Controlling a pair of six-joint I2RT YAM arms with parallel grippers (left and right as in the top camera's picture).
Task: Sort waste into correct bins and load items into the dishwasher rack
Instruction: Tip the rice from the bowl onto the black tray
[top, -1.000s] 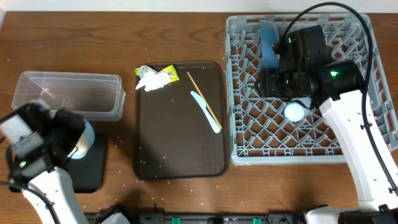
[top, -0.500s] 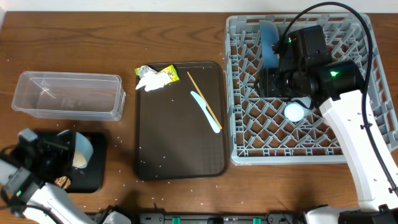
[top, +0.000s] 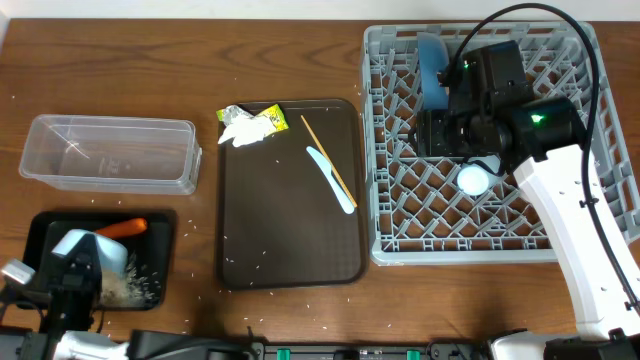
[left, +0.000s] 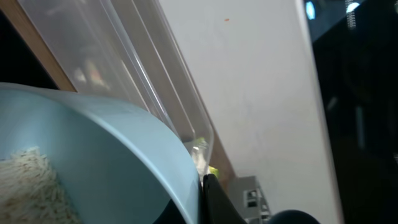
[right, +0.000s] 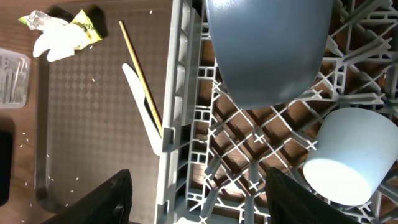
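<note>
Table (top: 280, 50) front: left end effector (top: 78, 272) half-hidden, seemingly clamping bowl (top: 102, 250).

The rack (top: 470, 252) is light grey with a lattice base. The serving tray (right: 93, 124) is dark brown with a fine diamond pattern. An orange carrot (top: 122, 228) and a light blue bowl (top: 108, 254) show against the black tray (top: 45, 225).

serving tray (top: 290, 235): dark brown (rounded corners) | table (top: 110, 70): wood

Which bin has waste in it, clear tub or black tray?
The shallow black rectangular tray: an orange carrot and loose white rice lie in it. The clear rectangular plastic tub behind it looks empty.
</note>
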